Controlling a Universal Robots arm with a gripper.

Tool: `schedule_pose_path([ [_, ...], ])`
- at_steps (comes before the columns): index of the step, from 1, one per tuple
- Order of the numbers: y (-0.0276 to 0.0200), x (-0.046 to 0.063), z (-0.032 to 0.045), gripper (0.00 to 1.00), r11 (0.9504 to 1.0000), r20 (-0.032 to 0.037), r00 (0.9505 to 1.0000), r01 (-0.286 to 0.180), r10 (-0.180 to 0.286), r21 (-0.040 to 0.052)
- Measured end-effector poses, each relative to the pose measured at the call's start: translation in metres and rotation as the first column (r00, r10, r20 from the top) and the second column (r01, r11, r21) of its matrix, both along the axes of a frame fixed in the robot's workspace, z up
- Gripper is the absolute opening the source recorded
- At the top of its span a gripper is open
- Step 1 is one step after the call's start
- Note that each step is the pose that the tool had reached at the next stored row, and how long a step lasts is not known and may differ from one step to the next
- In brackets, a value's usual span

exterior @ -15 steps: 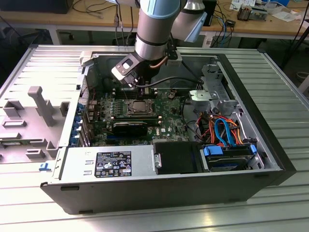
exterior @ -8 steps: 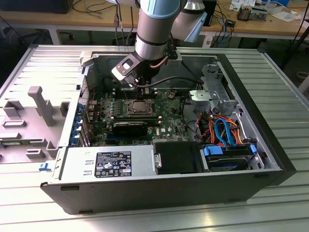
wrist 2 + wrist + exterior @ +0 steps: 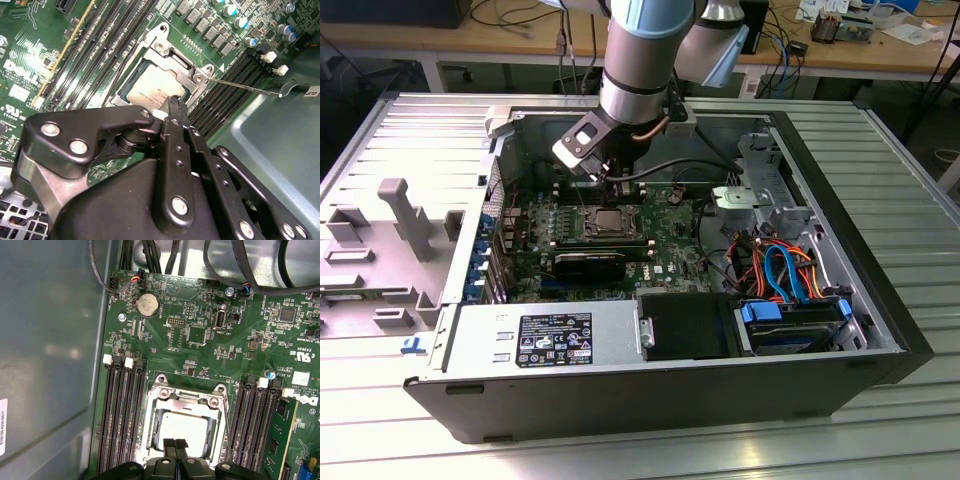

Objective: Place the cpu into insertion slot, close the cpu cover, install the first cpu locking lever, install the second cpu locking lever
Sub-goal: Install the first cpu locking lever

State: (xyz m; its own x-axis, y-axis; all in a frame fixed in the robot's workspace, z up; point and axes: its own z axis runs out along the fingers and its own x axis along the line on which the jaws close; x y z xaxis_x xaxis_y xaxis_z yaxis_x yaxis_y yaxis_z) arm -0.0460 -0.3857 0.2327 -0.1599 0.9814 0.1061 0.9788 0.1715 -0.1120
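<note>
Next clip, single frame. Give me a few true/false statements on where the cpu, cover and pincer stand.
1. The cpu lies in the slot. True.
2. The cover stands upright, open. False: it lies flat, framing the cpu.
3. The pincer is over the blue drive bay. False: it is at the slot's edge, shut.
4. Long memory slots flank the slot on both sides. True.

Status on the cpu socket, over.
Gripper shut, tips over the cpu. Cpu in insertion slot, cpu cover down over it. Nothing seen in the way.
</note>
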Motion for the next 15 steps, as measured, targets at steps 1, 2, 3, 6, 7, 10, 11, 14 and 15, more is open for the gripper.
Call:
schedule_pose_path([
  [1,0.0000,0.0000,0.0000,0.11,1.0000,-0.0001,1.0000,-0.003,0.003,0.0000],
  [2,0.0000,0.0000,0.0000,0.11,1.0000,0.0000,1.0000,-0.007,0.007,0.0001],
  [3,0.0000,0.0000,0.0000,0.11,0.9999,0.0000,0.9999,-0.010,0.010,0.0000],
  [6,0.0000,0.0000,0.0000,0.11,0.9995,0.0000,0.9995,-0.032,0.032,0.0001],
  [7,0.0000,0.0000,0.0000,0.11,0.9993,0.0000,0.9993,-0.036,0.036,0.0000],
  [10,0.0000,0.0000,0.0000,0.11,0.9990,-0.0001,0.9990,-0.045,0.045,0.0001],
  [11,0.0000,0.0000,0.0000,0.11,0.9989,0.0000,0.9989,-0.047,0.047,0.0001],
  [14,0.0000,0.0000,0.0000,0.11,0.9982,0.0000,0.9982,-0.060,0.060,0.0001],
  [15,0.0000,0.0000,0.0000,0.11,0.9980,0.0000,0.9980,-0.063,0.063,0.0000],
])
